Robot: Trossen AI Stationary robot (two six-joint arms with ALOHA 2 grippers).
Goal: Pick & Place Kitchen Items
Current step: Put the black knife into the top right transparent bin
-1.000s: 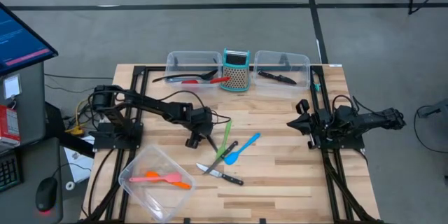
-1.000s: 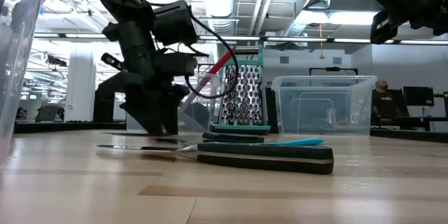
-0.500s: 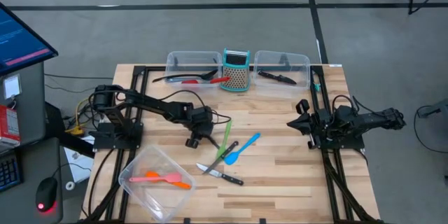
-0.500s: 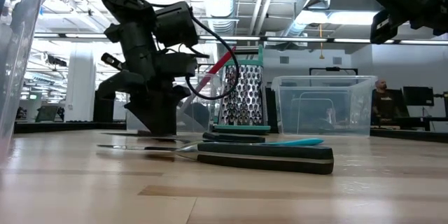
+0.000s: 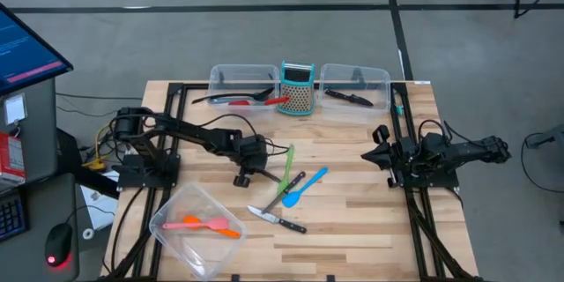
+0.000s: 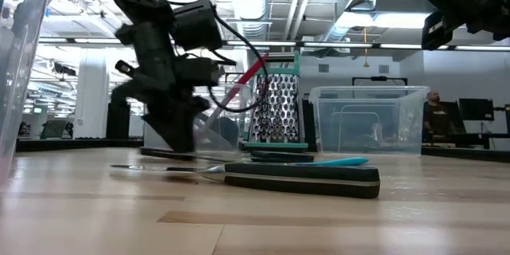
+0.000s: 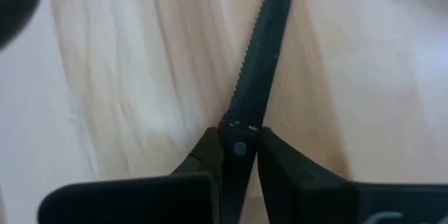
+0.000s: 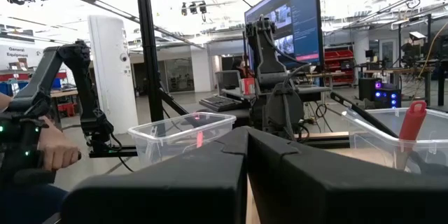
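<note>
**A:** Where is the serrated black knife (image 7: 257,70) now?

**B:** Near the table's middle, just at 9 o'clock of the green spatula (image 5: 286,164) and blue spatula (image 5: 305,186). Its handle is pinched between the fingers (image 7: 204,159) of the left gripper (image 5: 250,174), which sits at the knife's 9 o'clock end, low over the wood.

**A:** So which step is this?

**B:** I'd say the grasp is made and the lift comes next. I cannot tell whether the knife is clear of the table.

**A:** And then?

**B:** Probably a carry toward 1 o'clock, to the clear tub (image 5: 388,77) that already holds a knife, keeping the thin blade from swivelling.

**A:** The other arm?

**B:** The right gripper (image 5: 381,151) waits at 3 o'clock, fingers pressed together.
</note>
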